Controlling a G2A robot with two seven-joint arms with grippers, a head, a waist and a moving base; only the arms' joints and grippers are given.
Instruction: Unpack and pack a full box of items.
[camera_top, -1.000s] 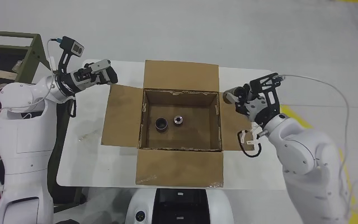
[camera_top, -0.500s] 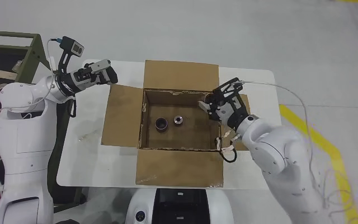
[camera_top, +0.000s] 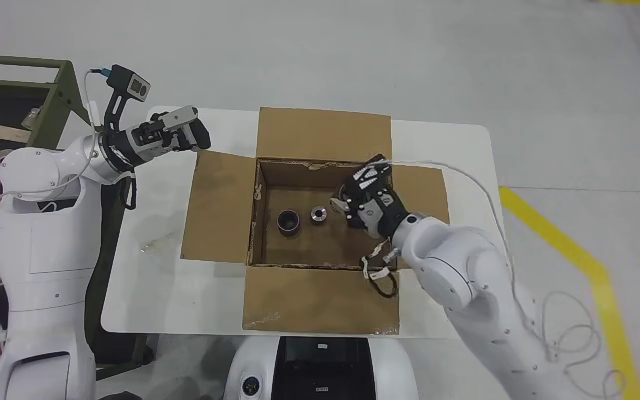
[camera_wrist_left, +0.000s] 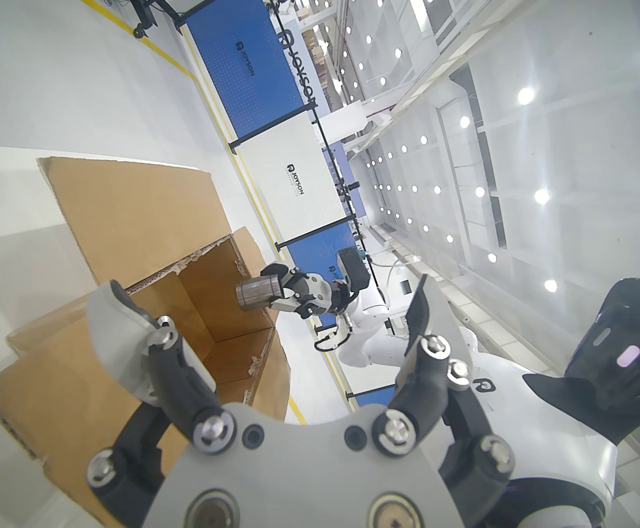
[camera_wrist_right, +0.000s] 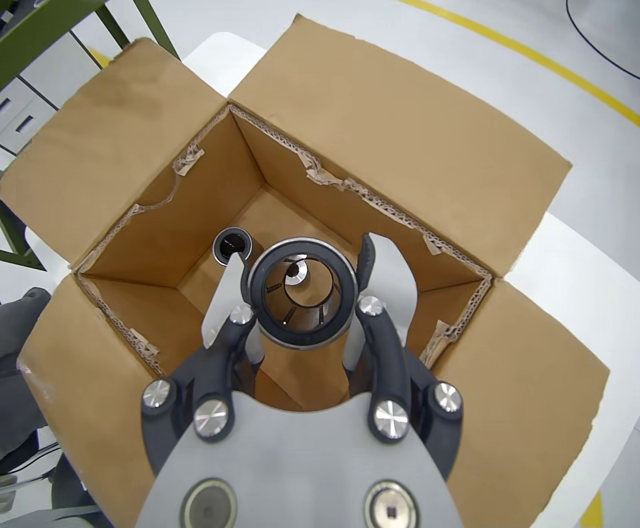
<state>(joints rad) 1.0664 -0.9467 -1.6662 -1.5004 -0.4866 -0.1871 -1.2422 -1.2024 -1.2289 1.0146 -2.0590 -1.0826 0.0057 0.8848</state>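
Surface: a white surface (camera_top: 150, 290) with rounded corners, standing on a pale grey floor.
Box: an open cardboard box (camera_top: 320, 300) sits in the middle of the surface. Its four flaps are folded out flat, and torn bits of tape cling to the rim.
Inside the box: a dark ring (camera_top: 288, 220) and a smaller silvery part (camera_top: 319, 213) lie side by side on the box floor, left of its middle. They are close together but not touching.
Right hand: the right hand (camera_top: 352, 200) hangs over the box opening, to the right of the silvery part, clenched on a sleeve.
Sleeve: a short, hollow metal sleeve (camera_wrist_right: 303, 336) with a dark rim. One finger presses on each side of its outer wall. It is held clear of the box floor. In the right wrist view the silvery part shows through its bore, well below.
Left hand: the left hand (camera_top: 192, 130) is above the far left corner of the surface, near the far corner of the box's left flap. Its fingers are spread wide with nothing between them.
Rack: a green metal rack (camera_top: 40, 90) stands on the floor beyond the surface's left edge.
Floor line: a yellow line (camera_top: 560, 240) crosses the floor to the right of the surface.
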